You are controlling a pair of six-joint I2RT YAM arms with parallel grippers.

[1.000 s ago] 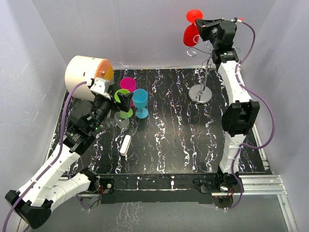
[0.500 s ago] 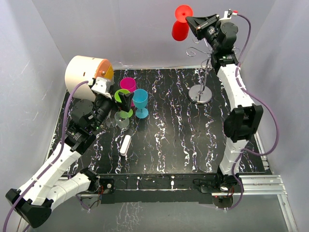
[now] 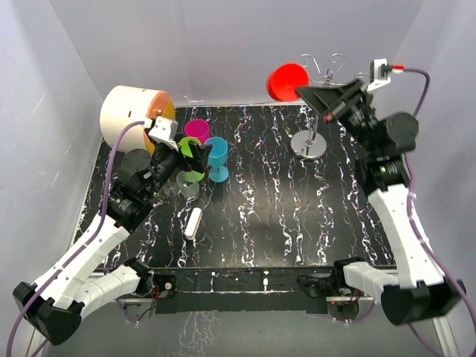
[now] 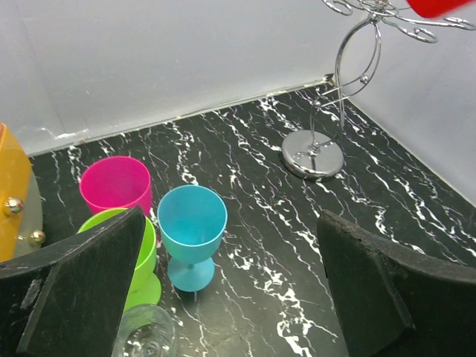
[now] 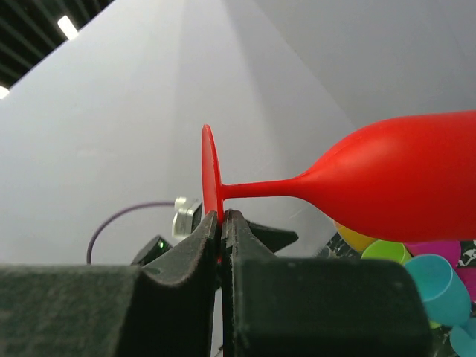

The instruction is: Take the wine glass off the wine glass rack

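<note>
Right end effector (image 5: 221, 217) is clamped tight on the foot of the red glass (image 5: 387, 178), and the glass lies sideways in mid-air! In the top view it's at upper middle, off the rack (image 3: 309, 144), just left of its scrolls. The rack stands on the table (image 3: 253, 208), upper right. Left end effector (image 4: 230, 220) gapes wide, empty, above the blue glass (image 4: 192, 223), pink glass (image 4: 115, 182) and green glass (image 4: 146, 249).
</note>
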